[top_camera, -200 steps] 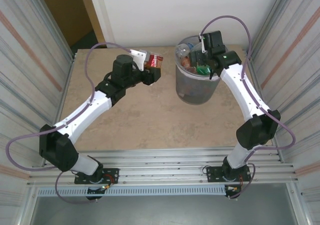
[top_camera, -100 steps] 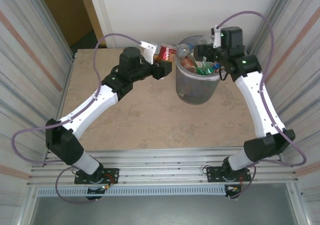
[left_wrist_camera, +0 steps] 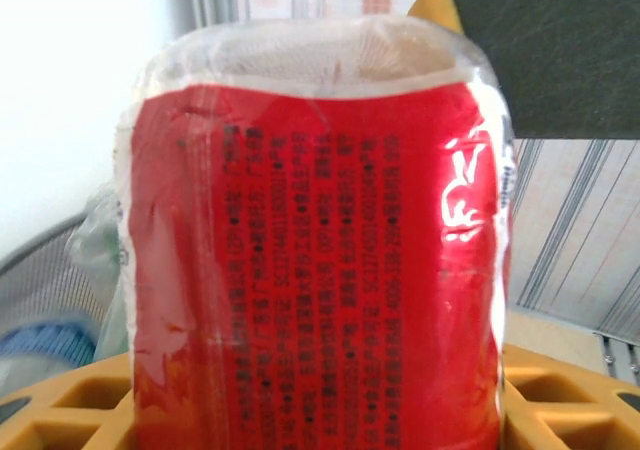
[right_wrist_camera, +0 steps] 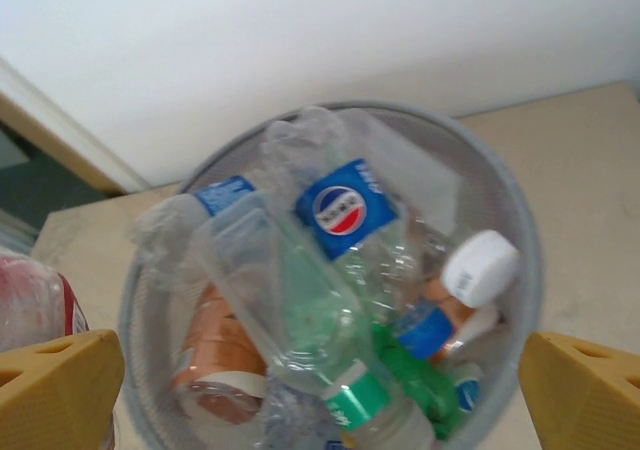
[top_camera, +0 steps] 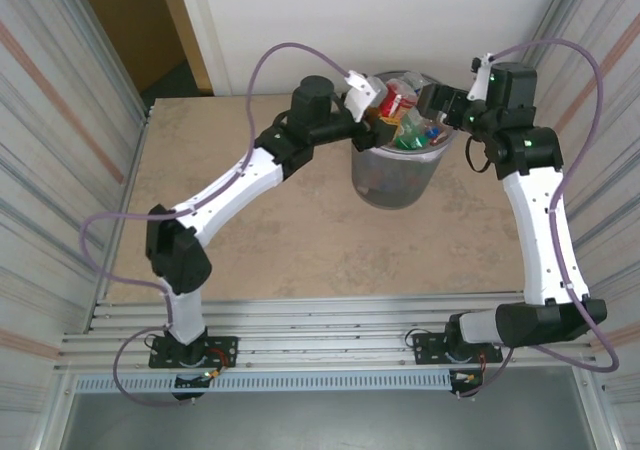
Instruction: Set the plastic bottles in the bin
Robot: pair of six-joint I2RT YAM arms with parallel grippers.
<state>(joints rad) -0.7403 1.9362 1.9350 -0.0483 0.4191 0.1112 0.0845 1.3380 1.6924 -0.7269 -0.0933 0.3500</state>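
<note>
Left gripper [top_camera: 378, 110] grips a red-label bottle [left_wrist_camera: 320, 270], jaws clamped on its sides. It holds it over the left rim of the bin [top_camera: 395, 182]. The left wrist view shows clear, crinkled plastic above the lbl. The lbl itself is bright red w/ rows of small dark print, and a yellow finger pad [left_wrist_camera: 570, 405] sits at each lower corner.

Right gripper [top_camera: 445, 103] hangs by the bin's right rim, jaws wide apart, nothing btwn them.

Bin: round, grey mesh wall, nearly full. From the right wrist view, near to far:
- a green bottle [right_wrist_camera: 412, 382] low in the heap
- a clear bottle w/ green lbl [right_wrist_camera: 300, 340] lying diagonally
- a brown-label bottle [right_wrist_camera: 205, 355] at left
- a white cap [right_wrist_camera: 482, 267] at right
- a clear bottle w/ blue lbl and round red-white-blue logo [right_wrist_camera: 345, 208] on top
- another blue-lbl bottle [right_wrist_camera: 220, 195] by the far left rim

Surface & room, near to far: aluminium rails [top_camera: 320, 320] carry both arm bases. Beyond them is a beige, marbled table [top_camera: 280, 230], w/ the bin standing on its far right part. Corrugated metal panels [top_camera: 50, 120] flank both sides. A white wall [top_camera: 300, 20] closes the far end, w/ a brown door [top_camera: 125, 20] at far left.
</note>
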